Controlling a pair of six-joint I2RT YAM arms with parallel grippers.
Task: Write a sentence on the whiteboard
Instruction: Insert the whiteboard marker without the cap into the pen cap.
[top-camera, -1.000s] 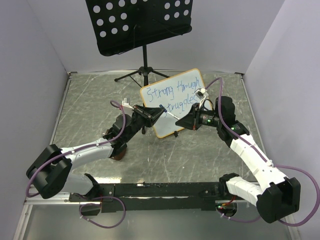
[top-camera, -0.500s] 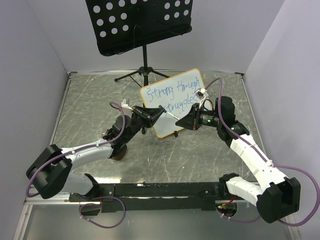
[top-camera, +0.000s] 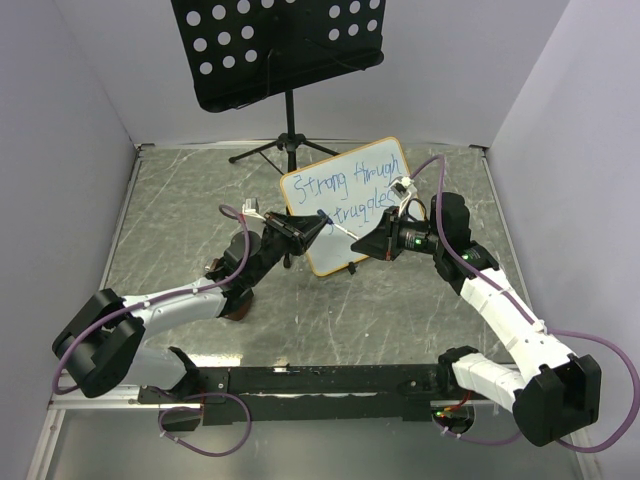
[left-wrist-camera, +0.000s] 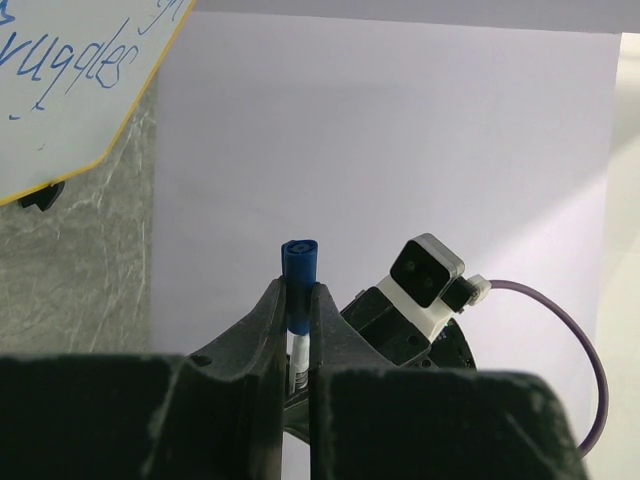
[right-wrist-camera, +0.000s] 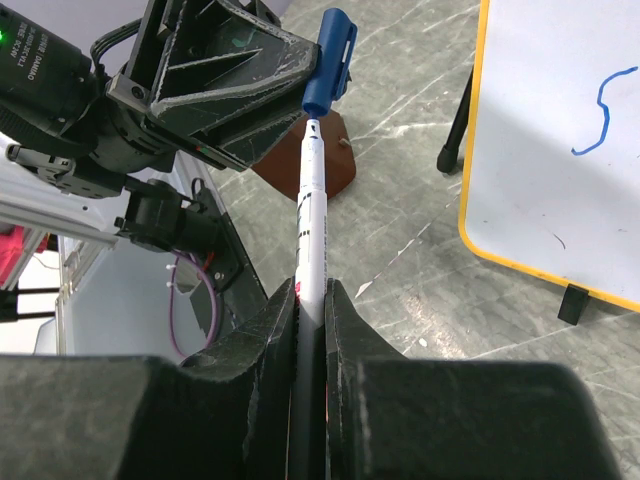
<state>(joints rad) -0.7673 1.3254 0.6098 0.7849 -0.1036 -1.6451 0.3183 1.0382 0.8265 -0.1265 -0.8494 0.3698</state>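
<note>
Top external view: the whiteboard (top-camera: 322, 252) stands tilted at the centre of the frame, slightly above the middle, on the grey marbled bench (top-camera: 170, 220). Its long axis runs from lower left to upper right, and its written face is turned toward the lower edge of the frame. The sentence (top-camera: 350, 190) follows that axis in two blue lines that rise toward the upper right.

Over the board's lower half, the two arms meet tip to tip. The left end effector (top-camera: 308, 228) is clamped on a blue cap (left-wrist-camera: 299, 260), as the left wrist view shows. The right end effector (top-camera: 365, 240) is closed around the white barrel of a marker (right-wrist-camera: 311, 225). In the right wrist view the marker's long axis runs almost straight up the frame, and its narrow tip end meets the mouth of the cap.

In the top view both end effectors and the marker overlap the lower part of the board. A black perforated music stand (top-camera: 275, 45) rises behind it at the upper centre. In the right wrist view a reddish-brown object (right-wrist-camera: 328, 165) lies on the bench beyond the marker. A black clip foot (right-wrist-camera: 572, 302) sits under the board's orange edge at the right.
</note>
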